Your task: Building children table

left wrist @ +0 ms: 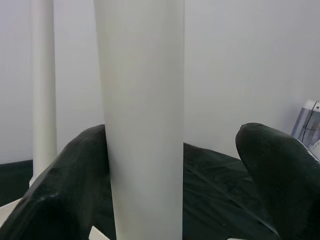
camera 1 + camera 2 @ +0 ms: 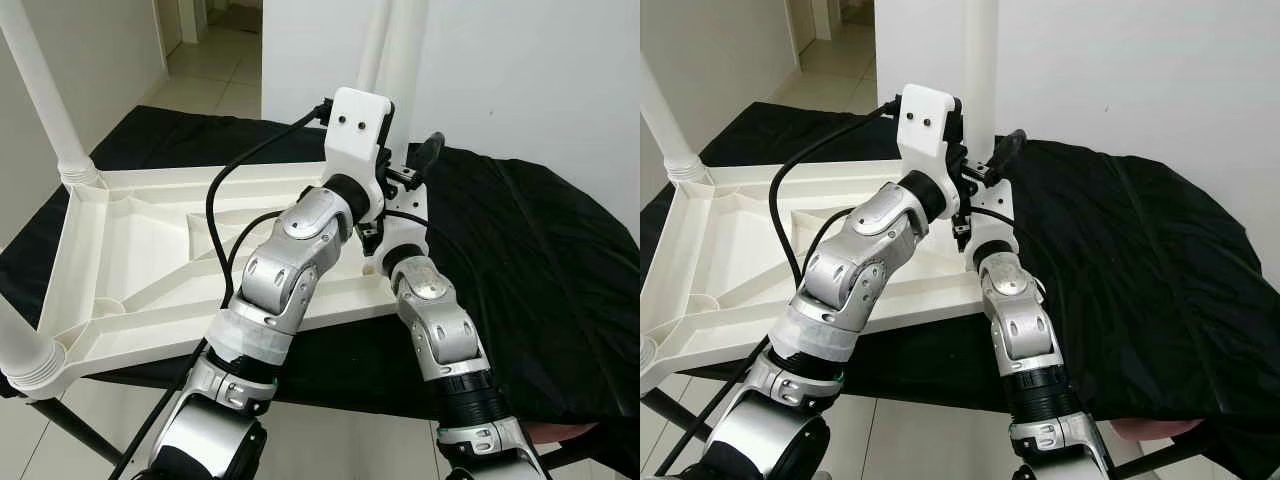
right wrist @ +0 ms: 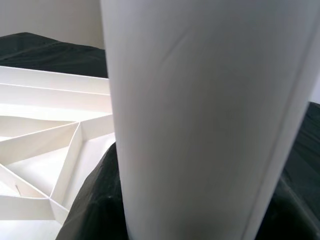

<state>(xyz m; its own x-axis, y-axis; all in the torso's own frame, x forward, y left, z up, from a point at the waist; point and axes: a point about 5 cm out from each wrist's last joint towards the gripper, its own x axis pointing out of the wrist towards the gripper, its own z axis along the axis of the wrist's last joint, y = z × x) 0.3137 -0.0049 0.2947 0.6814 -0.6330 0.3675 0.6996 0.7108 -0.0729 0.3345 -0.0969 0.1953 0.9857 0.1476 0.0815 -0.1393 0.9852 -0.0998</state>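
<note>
White plastic tabletop (image 2: 150, 260) lies upside down on a black-draped work surface (image 2: 1140, 250), ribbed underside up; screw-in legs stand upright in the corner sockets. Both arms are raised at the corner nearest the robot's right. The leg being worked (image 1: 142, 120) stands between the fingers of the left gripper (image 1: 170, 175): one finger lies against the tube, the other stands off from it with the black cloth showing through the gap, so the fingers are spread and not clamping. The right gripper (image 2: 962, 215) sits lower on the same leg, close to its socket; its wrist camera is nearly against the tube (image 3: 210, 115), and its fingers cannot be told as spread or pressed together. A further leg (image 1: 44, 85) stands beyond the left gripper. Handling judgement: the leg looks hollow, light, rigid, smooth and glossy, so it will likely slip under a light pinch when twisted. Best hold is low on the shaft, just above the socket collar, squarely across the diameter. The tabletop is light and could shift on the cloth.
</note>
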